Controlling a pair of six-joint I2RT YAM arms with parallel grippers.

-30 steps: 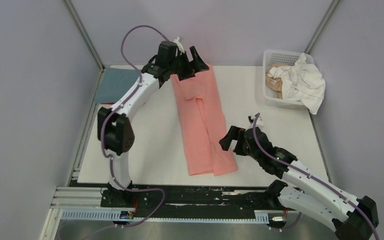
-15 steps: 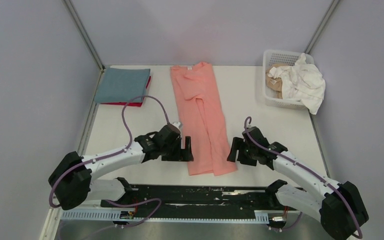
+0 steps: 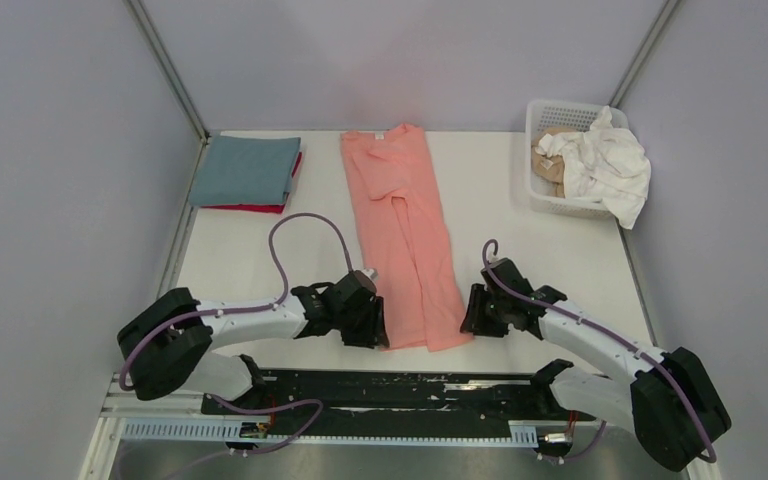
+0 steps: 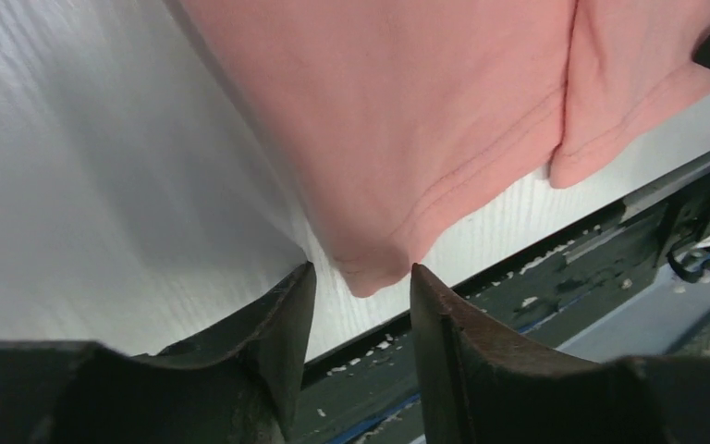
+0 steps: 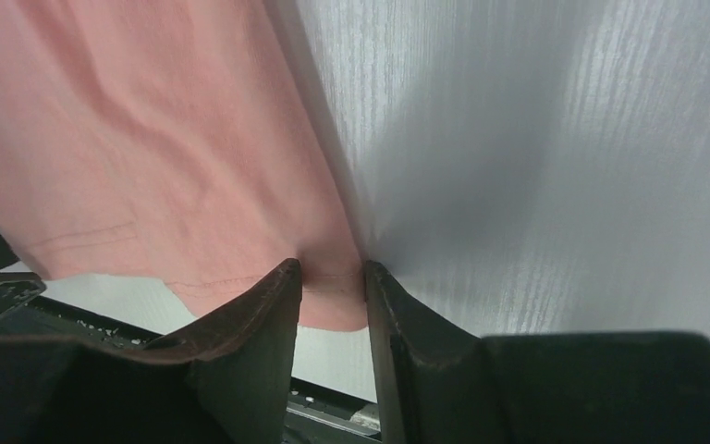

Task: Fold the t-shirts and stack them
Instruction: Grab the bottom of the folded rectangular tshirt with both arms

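A salmon pink t-shirt (image 3: 405,235) lies folded into a long strip down the middle of the table, collar at the far end. My left gripper (image 3: 378,328) is down at its near left corner. In the left wrist view the gripper (image 4: 361,273) is open, and that corner (image 4: 370,268) lies flat in the gap, clear of both fingers. My right gripper (image 3: 471,316) is at the near right corner. In the right wrist view the gripper (image 5: 330,268) stands narrowly open astride the hem (image 5: 333,296), which lies flat and unbunched between the two fingers.
A folded grey-blue shirt (image 3: 245,168) lies on a red one (image 3: 255,207) at the back left. A white lattice basket (image 3: 552,205) at the back right holds a white shirt (image 3: 610,165) and a tan one (image 3: 550,150). The table's near edge and the black rail (image 3: 440,385) run just in front of both grippers.
The left arm swung from the shirt's far collar end to its near left corner. The right gripper dropped to the near right corner. Both pairs of jaws narrowed.
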